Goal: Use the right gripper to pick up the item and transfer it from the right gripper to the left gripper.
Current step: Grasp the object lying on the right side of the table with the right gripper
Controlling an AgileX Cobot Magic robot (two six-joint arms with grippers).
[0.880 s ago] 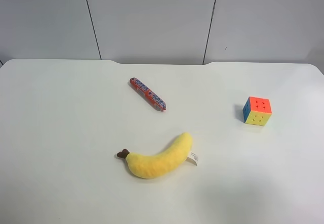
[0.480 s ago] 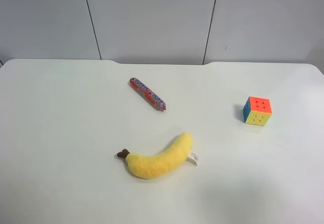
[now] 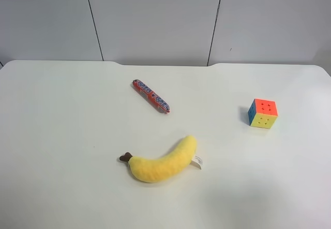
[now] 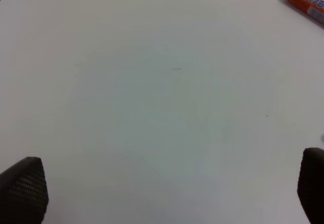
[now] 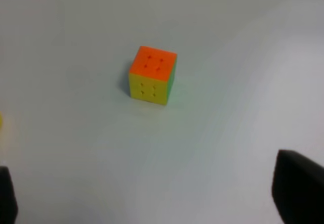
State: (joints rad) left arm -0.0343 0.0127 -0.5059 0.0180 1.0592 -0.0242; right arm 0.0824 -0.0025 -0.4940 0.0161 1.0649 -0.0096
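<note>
The item, a small puzzle cube [image 3: 262,113] with orange top, yellow front and blue side, sits on the white table [image 3: 62,125] at the exterior high view's right. In the right wrist view the cube [image 5: 152,75] lies well ahead of my right gripper [image 5: 152,198], apart from it. That gripper is open, and only its dark fingertips [image 5: 298,188] show at the frame's lower corners. My left gripper [image 4: 167,191] is open over bare table with nothing between its fingertips [image 4: 23,188]. Neither arm shows in the exterior high view.
A yellow plush banana [image 3: 161,163] lies near the table's front middle. A red candy stick [image 3: 150,96] lies slanted behind it, and its end [image 4: 306,1] shows at the corner of the left wrist view. Grey wall panels [image 3: 155,17] stand behind the table.
</note>
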